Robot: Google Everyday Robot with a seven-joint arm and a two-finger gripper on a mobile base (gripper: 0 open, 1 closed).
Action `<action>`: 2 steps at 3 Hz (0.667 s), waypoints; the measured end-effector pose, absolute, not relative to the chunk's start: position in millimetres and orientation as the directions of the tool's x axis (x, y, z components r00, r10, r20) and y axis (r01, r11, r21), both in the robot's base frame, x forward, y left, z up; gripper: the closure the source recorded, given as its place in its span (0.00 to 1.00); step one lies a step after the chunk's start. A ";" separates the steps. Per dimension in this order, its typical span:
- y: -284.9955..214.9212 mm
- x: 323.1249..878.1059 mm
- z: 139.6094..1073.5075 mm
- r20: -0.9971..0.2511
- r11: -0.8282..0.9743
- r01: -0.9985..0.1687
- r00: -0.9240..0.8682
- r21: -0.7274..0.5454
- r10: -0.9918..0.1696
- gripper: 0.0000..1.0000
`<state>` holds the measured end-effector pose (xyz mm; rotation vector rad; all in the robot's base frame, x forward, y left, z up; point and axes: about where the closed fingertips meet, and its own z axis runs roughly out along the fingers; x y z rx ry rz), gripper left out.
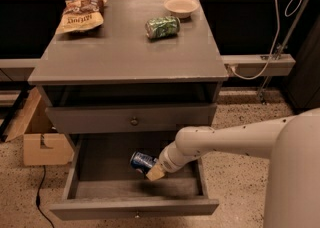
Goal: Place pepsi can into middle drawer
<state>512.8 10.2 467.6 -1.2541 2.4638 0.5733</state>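
The pepsi can (142, 161) is blue with silver ends and lies tilted on its side, low inside the open middle drawer (100, 188). The drawer is pulled out at the bottom of the grey cabinet. My gripper (151, 168) reaches into the drawer from the right at the end of the white arm (225, 139). It is shut on the can's right end, and one tan fingertip (155, 173) shows below the can. Whether the can touches the drawer floor I cannot tell.
A closed grey drawer front with a round knob (134, 121) sits above the open drawer. On the cabinet top (120, 52) lie a green soda can (162, 26), a chip bag (80, 16) and a small bowl (181, 6). A cardboard box (42, 144) stands on the floor at the left.
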 end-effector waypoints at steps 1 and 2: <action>14.2 529.6 439.3 -0.462 0.541 -0.811 -0.576 0.222 -0.675 1.00; 19.4 544.5 417.5 -0.480 0.551 -0.800 -0.591 0.240 -0.649 0.81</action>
